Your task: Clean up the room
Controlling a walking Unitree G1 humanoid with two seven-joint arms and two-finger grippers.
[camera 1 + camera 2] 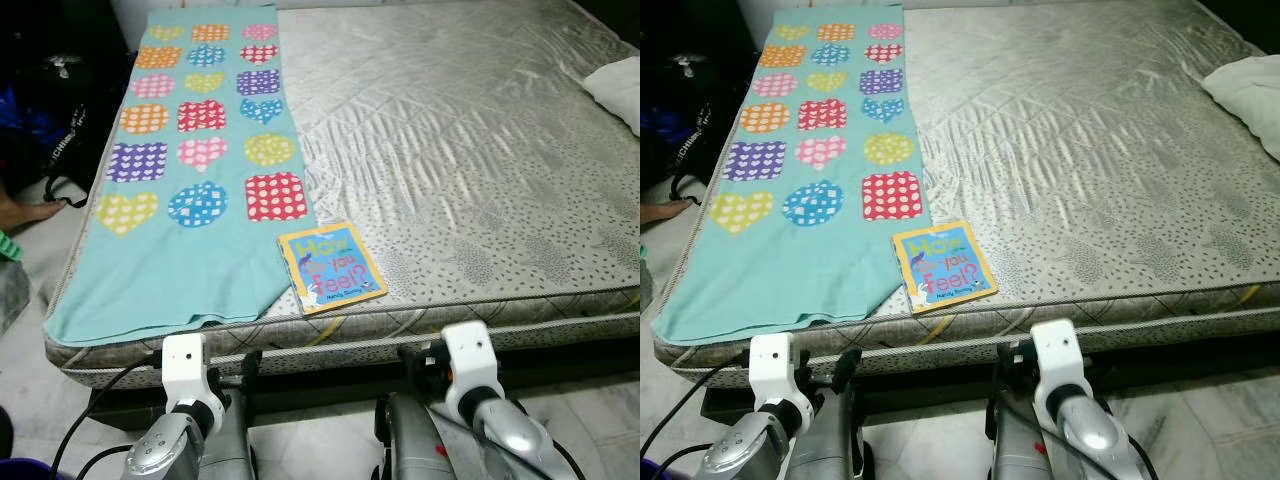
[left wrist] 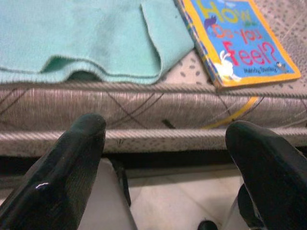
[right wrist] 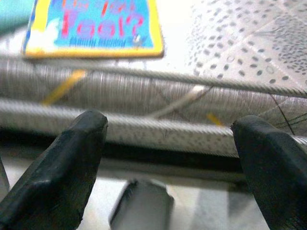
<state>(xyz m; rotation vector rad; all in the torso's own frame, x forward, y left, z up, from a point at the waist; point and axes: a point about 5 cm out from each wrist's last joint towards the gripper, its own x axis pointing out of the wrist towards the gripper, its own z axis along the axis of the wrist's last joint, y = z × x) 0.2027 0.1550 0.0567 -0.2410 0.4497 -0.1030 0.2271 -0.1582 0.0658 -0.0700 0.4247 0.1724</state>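
Note:
A children's book (image 1: 331,267) with a blue cover and yellow border lies flat near the front edge of a bare grey mattress (image 1: 450,150). Beside it, a teal blanket (image 1: 190,170) with colourful dotted hearts and patches is spread along the bed's left side, its end lying at the front edge. Both arms are held low in front of the bed. My left gripper (image 2: 168,129) is open, facing the mattress side below the blanket and book (image 2: 240,43). My right gripper (image 3: 171,122) is open too, facing the mattress edge just under the book (image 3: 91,28).
A white pillow or cloth (image 1: 615,85) lies at the bed's far right. Dark bags (image 1: 60,110) stand on the floor left of the bed, with a person's foot (image 1: 25,210) beside them. Pale floor tiles (image 1: 320,450) run under my arms.

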